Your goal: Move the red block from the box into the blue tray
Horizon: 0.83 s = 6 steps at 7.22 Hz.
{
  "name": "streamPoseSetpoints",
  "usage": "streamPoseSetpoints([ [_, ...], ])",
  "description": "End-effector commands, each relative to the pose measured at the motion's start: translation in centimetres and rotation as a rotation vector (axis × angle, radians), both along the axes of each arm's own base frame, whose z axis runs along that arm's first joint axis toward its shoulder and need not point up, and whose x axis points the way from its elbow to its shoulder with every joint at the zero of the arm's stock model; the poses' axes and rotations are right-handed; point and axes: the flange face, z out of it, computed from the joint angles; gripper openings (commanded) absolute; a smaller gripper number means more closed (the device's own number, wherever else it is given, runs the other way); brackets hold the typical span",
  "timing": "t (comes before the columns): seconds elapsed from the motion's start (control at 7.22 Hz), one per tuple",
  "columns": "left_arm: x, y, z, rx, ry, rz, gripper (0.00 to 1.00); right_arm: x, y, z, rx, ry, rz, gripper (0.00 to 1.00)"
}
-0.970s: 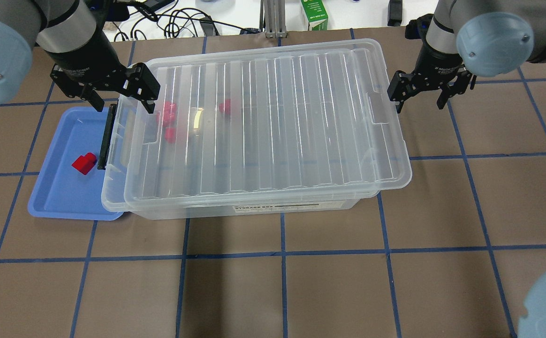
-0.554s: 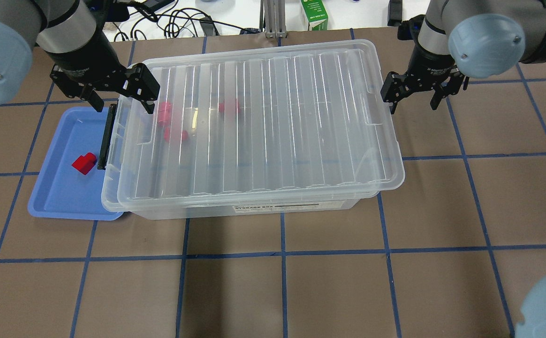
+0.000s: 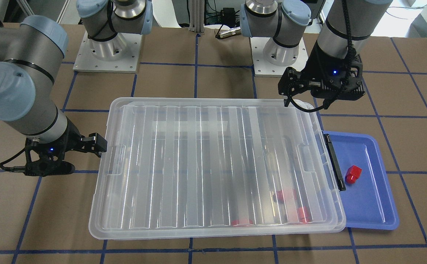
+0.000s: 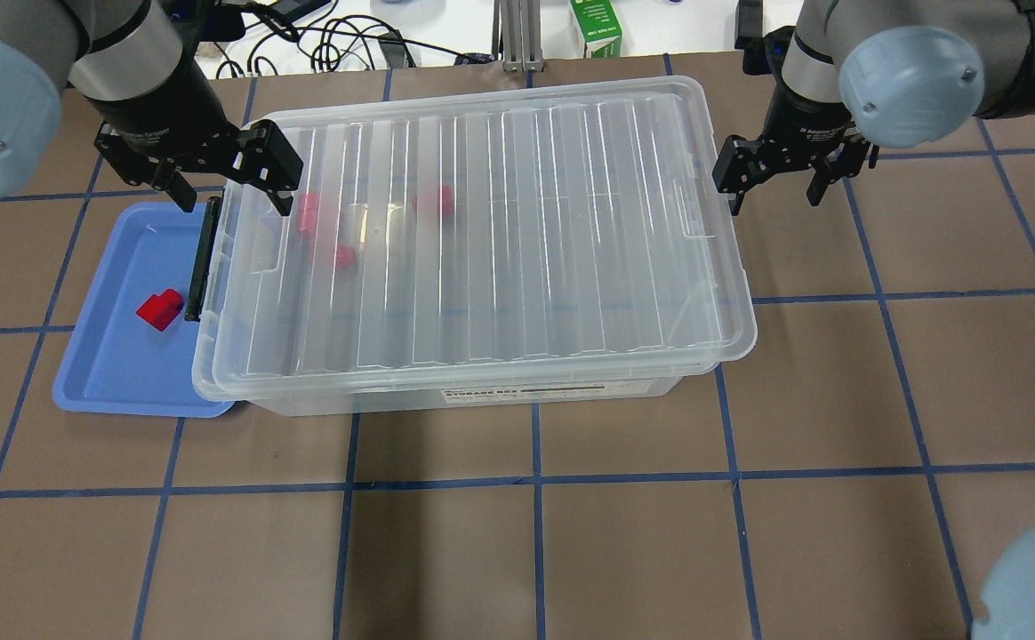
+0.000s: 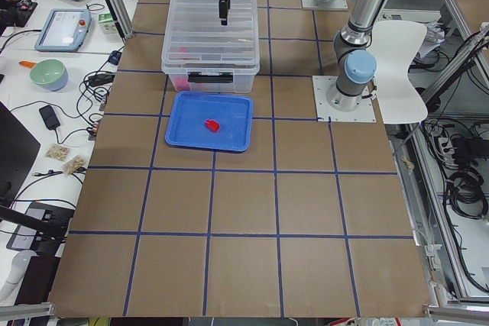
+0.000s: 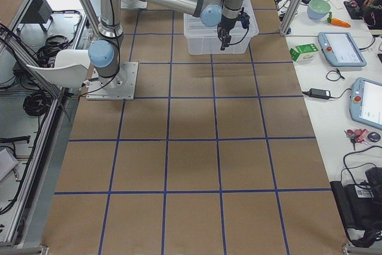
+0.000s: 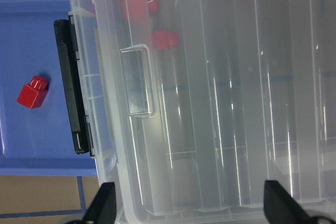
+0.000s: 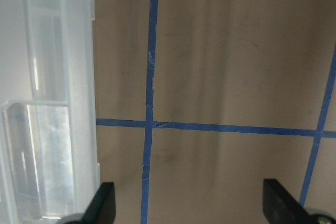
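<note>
The box (image 4: 473, 391) is a clear bin, and its ribbed lid (image 4: 500, 231) lies on top, shifted slightly off square. Three red blocks (image 4: 308, 213) show through the lid near the black latch (image 4: 202, 262) end. One red block (image 4: 160, 309) lies in the blue tray (image 4: 117, 373), which the box's left end overlaps. It also shows in the left wrist view (image 7: 32, 92). My left gripper (image 4: 231, 194) is open and empty above the latch end. My right gripper (image 4: 774, 191) is open and empty, with one finger at the lid's right end.
A green carton (image 4: 596, 28) and cables (image 4: 340, 44) lie beyond the table's far edge. Brown table surface with blue tape lines (image 4: 535, 480) lies in front of the box. Side benches hold tablets (image 6: 341, 49) and a bowl (image 5: 48, 75).
The right gripper has moved left, and the lid has slid left with it across the box. The left arm, the tray and the block in it have not moved.
</note>
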Motion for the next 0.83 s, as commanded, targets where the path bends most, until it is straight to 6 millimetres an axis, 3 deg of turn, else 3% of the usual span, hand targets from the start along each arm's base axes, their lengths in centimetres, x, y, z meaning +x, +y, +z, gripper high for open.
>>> streamPoseSetpoints([
  [0.0,0.1,0.0,0.0,0.000,-0.002,0.000,1.00,-0.1,-0.3,4.0,-0.063,0.012,-0.002,1.00],
  [0.28,0.1,0.0,0.1,-0.003,0.001,0.000,1.00,0.4,3.4,12.4,-0.114,0.014,-0.050,1.00],
  [0.42,0.0,0.0,0.2,-0.003,0.001,-0.002,1.00,1.8,5.5,13.9,-0.091,0.020,-0.120,1.00],
  [0.69,-0.1,0.1,0.2,-0.003,0.003,-0.002,1.00,4.4,8.1,15.0,-0.051,0.030,-0.119,1.00],
])
